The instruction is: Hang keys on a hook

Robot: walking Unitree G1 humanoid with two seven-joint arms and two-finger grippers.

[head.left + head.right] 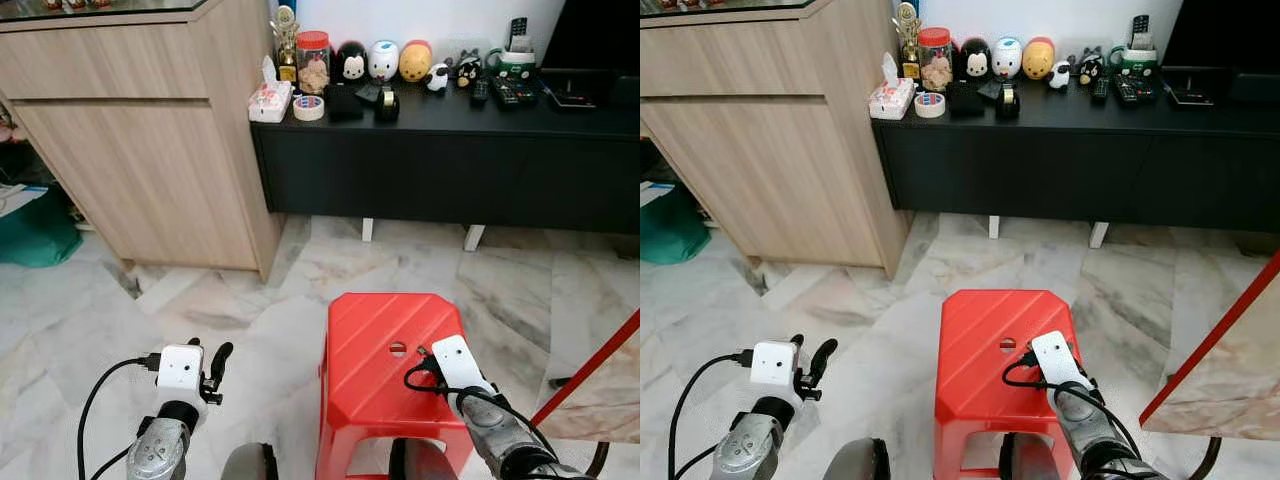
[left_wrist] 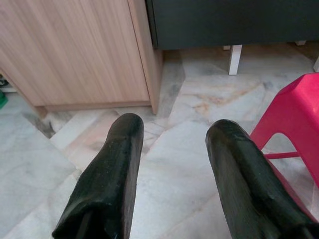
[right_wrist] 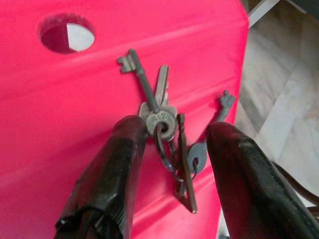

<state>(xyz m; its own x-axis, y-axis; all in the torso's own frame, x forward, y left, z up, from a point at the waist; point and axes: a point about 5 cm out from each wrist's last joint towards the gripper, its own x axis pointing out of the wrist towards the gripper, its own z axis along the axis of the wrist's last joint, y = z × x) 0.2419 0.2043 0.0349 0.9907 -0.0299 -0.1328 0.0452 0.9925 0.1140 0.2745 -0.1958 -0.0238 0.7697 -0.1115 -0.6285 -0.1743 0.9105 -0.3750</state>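
A bunch of several grey keys (image 3: pixel 160 118) on a ring lies on the top of a red plastic stool (image 1: pixel 385 330), a short way from the stool's round hole (image 3: pixel 67 36). My right gripper (image 3: pixel 178 127) is low over the stool top and open. Its two black fingers (image 3: pixel 117 169) stand on either side of the key bunch, with gaps between the pads and the keys. My left gripper (image 2: pixel 174 129) is open and holds nothing. It hovers over the marble floor to the left of the stool, where its black fingers (image 1: pixel 219 362) show beside the white wrist camera.
A light wooden cabinet (image 1: pixel 150 150) stands ahead on the left. A low black sideboard (image 1: pixel 450 170) against the wall carries figurines, a jar, tape and remotes. A red-edged slab (image 1: pixel 1230 370) leans in at the right. A green bag (image 1: pixel 35 235) lies far left.
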